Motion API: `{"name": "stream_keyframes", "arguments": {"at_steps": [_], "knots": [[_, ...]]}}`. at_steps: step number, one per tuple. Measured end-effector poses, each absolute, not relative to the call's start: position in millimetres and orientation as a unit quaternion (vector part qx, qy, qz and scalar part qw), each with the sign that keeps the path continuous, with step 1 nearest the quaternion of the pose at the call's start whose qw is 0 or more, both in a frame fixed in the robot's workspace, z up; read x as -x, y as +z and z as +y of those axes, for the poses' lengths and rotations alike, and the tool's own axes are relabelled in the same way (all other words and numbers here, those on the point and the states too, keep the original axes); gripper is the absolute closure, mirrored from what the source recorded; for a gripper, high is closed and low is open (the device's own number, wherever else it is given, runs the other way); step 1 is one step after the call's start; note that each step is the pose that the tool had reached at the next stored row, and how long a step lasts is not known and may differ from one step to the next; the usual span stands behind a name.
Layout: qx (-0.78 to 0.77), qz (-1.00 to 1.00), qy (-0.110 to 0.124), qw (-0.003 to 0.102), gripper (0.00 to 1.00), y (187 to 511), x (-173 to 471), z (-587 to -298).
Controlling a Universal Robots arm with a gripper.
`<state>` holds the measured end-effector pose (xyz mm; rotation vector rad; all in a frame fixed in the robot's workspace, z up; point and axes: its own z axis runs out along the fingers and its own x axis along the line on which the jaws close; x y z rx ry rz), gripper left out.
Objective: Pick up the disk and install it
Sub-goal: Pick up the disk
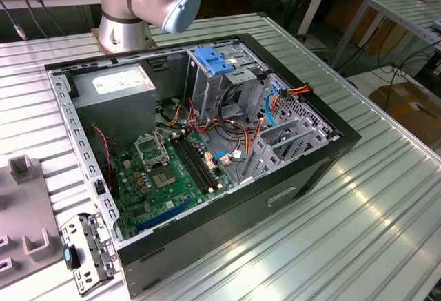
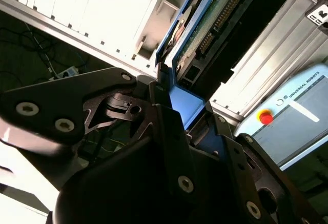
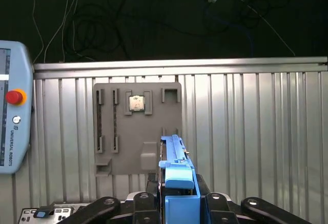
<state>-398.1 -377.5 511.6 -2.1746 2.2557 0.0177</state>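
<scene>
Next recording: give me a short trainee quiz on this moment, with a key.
1. True or false: the black gripper is shut on the rectangular disk in blue plastic carrier rails.
2. What sits in the grey fixture plate on the ribbed metal table? A) small square chip B) screwdriver C) fan
3. Fill in: the black computer case's upward side is ____.
Key: 1 true; 2 A; 3 open.
</scene>
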Motion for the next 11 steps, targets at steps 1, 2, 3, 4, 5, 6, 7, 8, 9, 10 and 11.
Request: {"name": "stream_keyframes", "arguments": {"at_steps": [1,2,3,4,5,6,7,8,9,10,11], "knots": [[0.694,0.720,0.006,0.004,0.63,511.6,396.4,-377.6],[0.694,0.720,0.006,0.004,0.63,511.5,394.6,-377.6],[0.694,0.720,0.006,0.004,0.63,511.5,392.9,-377.7],[0.694,0.720,0.006,0.004,0.63,511.4,391.4,-377.7],[0.694,0.720,0.006,0.004,0.63,511.4,389.8,-377.7],[0.694,0.720,0.006,0.004,0.63,511.4,388.1,-377.7],[0.694,0.720,0.006,0.004,0.63,511.4,386.2,-377.7],[0.694,0.720,0.006,0.004,0.63,511.3,384.6,-377.8],[0.694,0.720,0.006,0.004,0.63,511.3,382.1,-377.8],[0.694,0.720,0.006,0.004,0.63,511.3,380.3,-377.8],[0.694,0.720,0.006,0.004,0.63,511.3,378.6,-377.8]]}}
